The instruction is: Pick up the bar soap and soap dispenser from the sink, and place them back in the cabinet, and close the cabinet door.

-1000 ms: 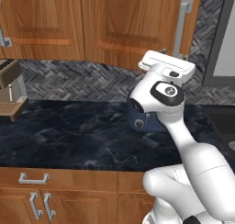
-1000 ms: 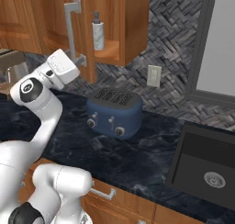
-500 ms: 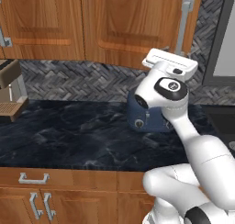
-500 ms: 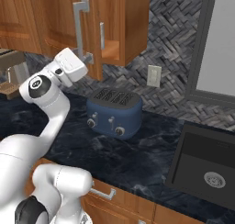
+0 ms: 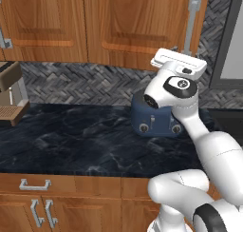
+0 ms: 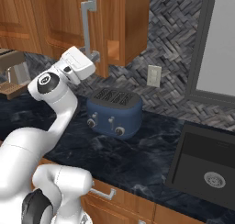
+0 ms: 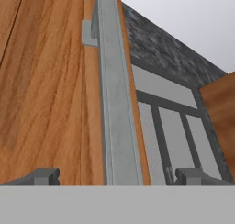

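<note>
The cabinet door of the wall cabinet stands ajar, its free edge well out from the cabinet front. A thin strip of paler wood shows past its edge. My gripper is open at the lower end of the silver bar handle. In the hand view the handle runs up between the two fingertips, and the gripper grips nothing. From the left base view the gripper sits just under the handle. The black sink lies far right. The bar soap and soap dispenser are hidden.
A blue toaster stands on the dark counter right below my hand. A coffee machine sits at the far left. A grey-framed window and a wall outlet are to the right of the cabinet.
The cabinet door has swung from partly open to less open, still ajar, with my open hand following its handle to the right. The soap dispenser, seen inside the cabinet before, is now behind the door.
</note>
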Controlling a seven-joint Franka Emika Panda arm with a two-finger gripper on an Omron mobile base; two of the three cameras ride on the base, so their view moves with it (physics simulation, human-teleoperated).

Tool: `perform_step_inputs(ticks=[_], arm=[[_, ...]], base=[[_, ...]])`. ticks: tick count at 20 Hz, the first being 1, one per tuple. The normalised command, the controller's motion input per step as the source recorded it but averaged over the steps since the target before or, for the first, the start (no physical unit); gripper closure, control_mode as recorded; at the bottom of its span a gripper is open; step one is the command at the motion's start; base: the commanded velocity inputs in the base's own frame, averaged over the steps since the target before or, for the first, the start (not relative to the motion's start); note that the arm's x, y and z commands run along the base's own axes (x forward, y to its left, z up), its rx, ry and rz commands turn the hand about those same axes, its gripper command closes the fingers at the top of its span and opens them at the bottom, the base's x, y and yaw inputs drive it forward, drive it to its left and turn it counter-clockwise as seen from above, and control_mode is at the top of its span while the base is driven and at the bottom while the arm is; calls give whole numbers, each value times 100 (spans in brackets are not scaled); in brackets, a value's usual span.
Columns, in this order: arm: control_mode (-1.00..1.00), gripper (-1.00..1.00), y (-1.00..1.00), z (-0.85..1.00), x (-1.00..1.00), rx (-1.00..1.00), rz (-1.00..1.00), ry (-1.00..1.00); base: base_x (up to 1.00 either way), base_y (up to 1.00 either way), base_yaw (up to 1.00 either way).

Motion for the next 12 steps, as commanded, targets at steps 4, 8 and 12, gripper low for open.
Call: perform_step_inputs(ticks=[4, 8, 12], arm=[[-100, -100, -25, 0, 11, 0, 4, 0], [-100, -100, -21, 0, 6, 0, 5, 0], [-100, -100, -21, 0, 8, 0, 5, 1]], base=[[0, 0, 0], [0, 0, 0], [0, 0, 0]])
